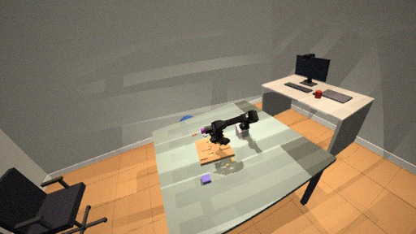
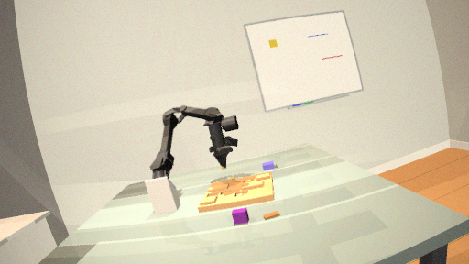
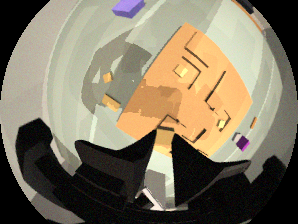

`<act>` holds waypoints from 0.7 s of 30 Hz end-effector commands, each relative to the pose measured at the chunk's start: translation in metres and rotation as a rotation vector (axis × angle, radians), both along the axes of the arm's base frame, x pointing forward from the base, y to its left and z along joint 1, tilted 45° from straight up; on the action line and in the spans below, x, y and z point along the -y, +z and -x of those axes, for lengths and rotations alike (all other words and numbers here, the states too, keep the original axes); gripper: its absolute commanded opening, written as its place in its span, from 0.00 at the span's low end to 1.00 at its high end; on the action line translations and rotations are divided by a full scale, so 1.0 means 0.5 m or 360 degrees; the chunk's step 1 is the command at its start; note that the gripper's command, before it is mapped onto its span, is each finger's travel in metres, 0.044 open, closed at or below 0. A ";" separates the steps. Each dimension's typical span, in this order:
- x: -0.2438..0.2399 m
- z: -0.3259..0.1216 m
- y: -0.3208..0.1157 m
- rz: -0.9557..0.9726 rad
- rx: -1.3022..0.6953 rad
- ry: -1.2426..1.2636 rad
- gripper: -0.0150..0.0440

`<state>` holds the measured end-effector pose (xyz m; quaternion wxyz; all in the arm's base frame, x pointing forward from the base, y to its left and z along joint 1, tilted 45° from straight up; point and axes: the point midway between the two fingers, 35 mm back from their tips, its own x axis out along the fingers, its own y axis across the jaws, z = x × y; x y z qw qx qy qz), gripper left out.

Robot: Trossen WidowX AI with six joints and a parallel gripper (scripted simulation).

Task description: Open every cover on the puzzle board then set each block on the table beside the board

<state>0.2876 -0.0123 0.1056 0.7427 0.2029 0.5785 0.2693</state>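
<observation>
The wooden puzzle board (image 1: pixel 225 153) (image 2: pixel 261 195) (image 3: pixel 150 80) lies on the table, with dark slots and raised strips. In the wrist view two pale yellow squares show in it, one upper (image 3: pixel 183 71) and one lower right (image 3: pixel 222 123); I cannot tell whether they are blocks or well floors. My gripper (image 2: pixel 223 166) (image 3: pixel 164 134) is shut on a small tan block (image 3: pixel 165 135), held above the board's near edge on the arm-base side. Two small tan pieces, one smaller (image 3: pixel 107 77) and one larger (image 3: pixel 111 102), lie on the table beside the board. Cover positions are unclear under shadow.
A purple cube (image 1: pixel 203 131) (image 2: pixel 240 215) (image 3: pixel 242 143) and a flat orange piece (image 1: pixel 194 134) (image 2: pixel 271 214) (image 3: pixel 253 122) lie on one side of the board. A lavender block (image 1: pixel 205 179) (image 2: pixel 268 165) (image 3: pixel 128 7) lies beyond the opposite side. The arm's white base (image 2: pixel 161 194) stands behind.
</observation>
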 end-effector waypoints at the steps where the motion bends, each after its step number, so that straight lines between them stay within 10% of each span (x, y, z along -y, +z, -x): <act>1: -0.019 -0.007 0.026 0.0002 0.0018 -0.0006 0.39; 21: -0.131 0.007 0.127 -0.0024 0.0034 -0.0008 0.39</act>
